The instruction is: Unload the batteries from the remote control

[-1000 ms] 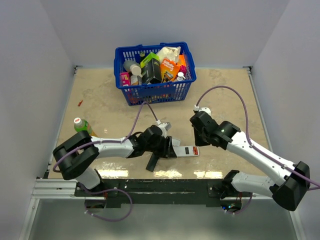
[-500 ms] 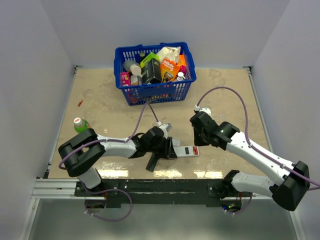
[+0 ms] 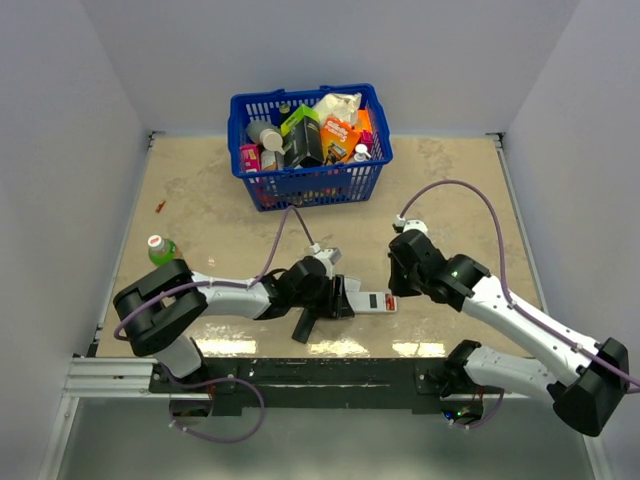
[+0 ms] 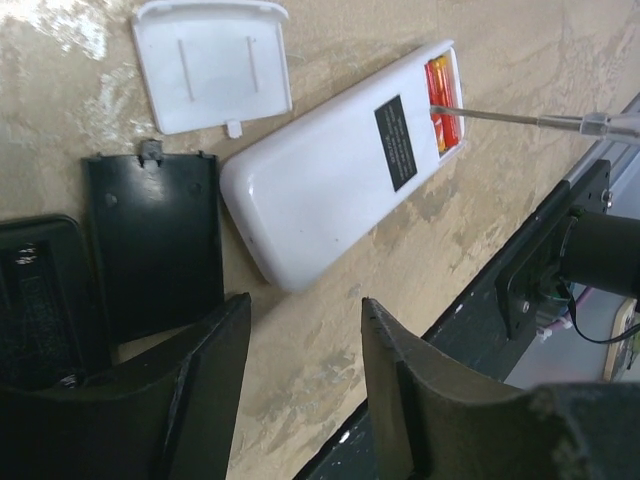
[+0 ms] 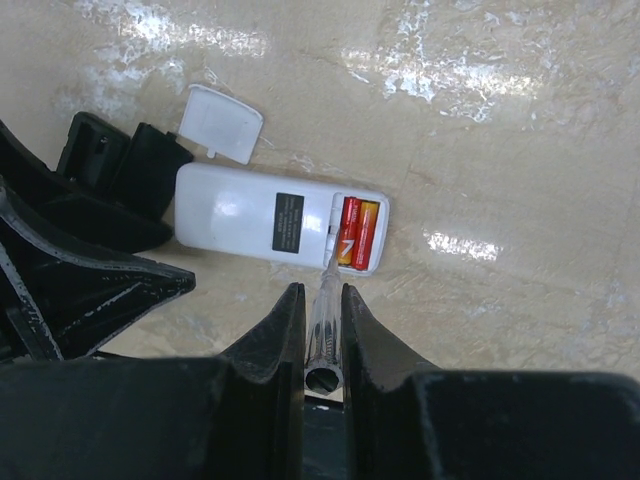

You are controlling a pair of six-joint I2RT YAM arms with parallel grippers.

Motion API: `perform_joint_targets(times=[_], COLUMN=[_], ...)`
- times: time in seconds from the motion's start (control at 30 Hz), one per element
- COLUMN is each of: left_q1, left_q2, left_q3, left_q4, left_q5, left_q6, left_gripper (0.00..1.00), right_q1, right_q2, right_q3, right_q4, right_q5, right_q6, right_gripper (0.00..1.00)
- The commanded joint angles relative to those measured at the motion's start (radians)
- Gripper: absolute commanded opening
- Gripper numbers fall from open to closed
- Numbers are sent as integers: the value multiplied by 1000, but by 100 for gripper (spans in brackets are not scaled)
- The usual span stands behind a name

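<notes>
A white remote (image 4: 330, 175) lies face down on the table, its battery bay open at the far end. Two red and orange batteries (image 4: 442, 105) sit in the bay and also show in the right wrist view (image 5: 355, 232). My right gripper (image 5: 322, 292) is shut on a clear-handled screwdriver (image 5: 323, 335). The screwdriver's metal tip (image 4: 480, 115) touches the batteries at the bay's edge. My left gripper (image 4: 305, 330) is open and empty, just short of the remote's closed end. In the top view the remote (image 3: 372, 301) lies between the left gripper (image 3: 343, 296) and the right gripper (image 3: 398, 287).
A white cover plate (image 4: 213, 62) and a black cover plate (image 4: 155, 240) lie beside the remote, with a black remote (image 4: 35, 300) under my left fingers. A blue basket (image 3: 300, 182) of goods stands at the back. A green bottle (image 3: 160, 248) and a small red thing (image 3: 160, 207) are at far left.
My right arm has moved down and slightly right, bringing the screwdriver tip to the battery bay. My left arm has barely shifted and stays open at the remote's end.
</notes>
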Motion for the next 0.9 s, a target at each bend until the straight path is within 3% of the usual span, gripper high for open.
perform_joint_targets(times=[0.0, 0.33, 0.47, 0.63, 0.87], left_q1=[-25, -97, -121, -101, -17], left_q2=[-36, 4, -80, -192, -283], left_q3=[-11, 26, 16, 68, 91], left_q4=[98, 103, 56, -145, -314], left_q5=[0, -23, -81, -207, -221], left_q6=[8, -3, -27, -12, 26], left_gripper=[53, 53, 53, 53, 54], right_q1=[5, 6, 5, 5, 5], right_q2=[-31, -102, -106, -128, -60], right_q3=[-39, -50, -7, 47, 102], right_q4=[83, 74, 14, -16, 58], right_q5=[-96, -163, -121, -84, -88], right_q6=[7, 1, -1, 38, 36], right_gripper=[0, 0, 0, 0, 0])
